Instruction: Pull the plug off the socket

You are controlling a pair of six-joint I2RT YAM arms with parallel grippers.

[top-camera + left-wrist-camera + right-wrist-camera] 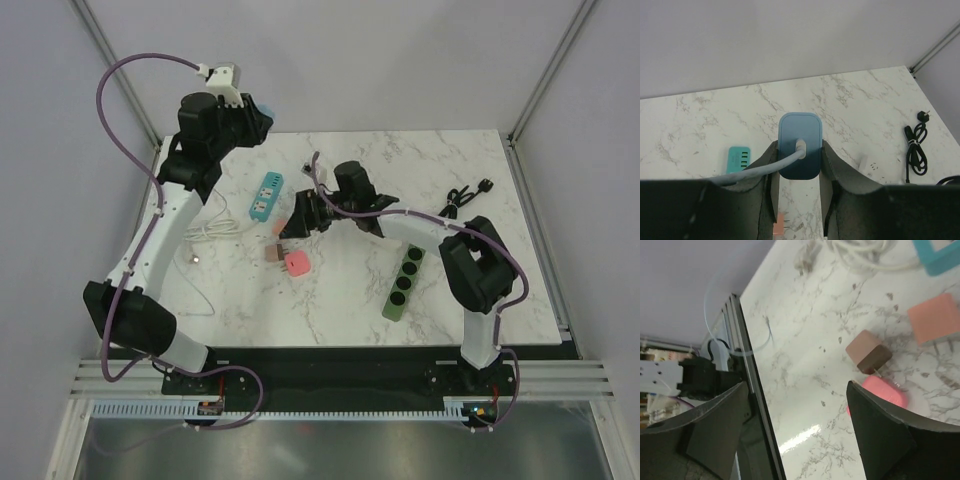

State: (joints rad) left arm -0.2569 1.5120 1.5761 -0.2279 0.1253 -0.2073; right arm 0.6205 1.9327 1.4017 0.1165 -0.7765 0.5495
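High over the table's far left, my left gripper (800, 150) is shut on a blue socket block (799, 145) with a pale cable running out of its near face. In the top view the block (268, 108) sticks out of that gripper (262, 118). A bright pink plug (297, 263) lies on the marble, apart from the block. My right gripper (300, 222) hangs just above it, open and holding nothing. In the right wrist view the pink plug (885, 392) shows beside the right finger of that gripper (796, 390).
A brownish cube adapter (867, 351) with prongs and a pale pink square one (934, 317) lie near the plug. A teal power strip (265, 195), a coiled white cable (205, 232), a green power strip (404, 281) and a black cord (465, 197) also lie on the table.
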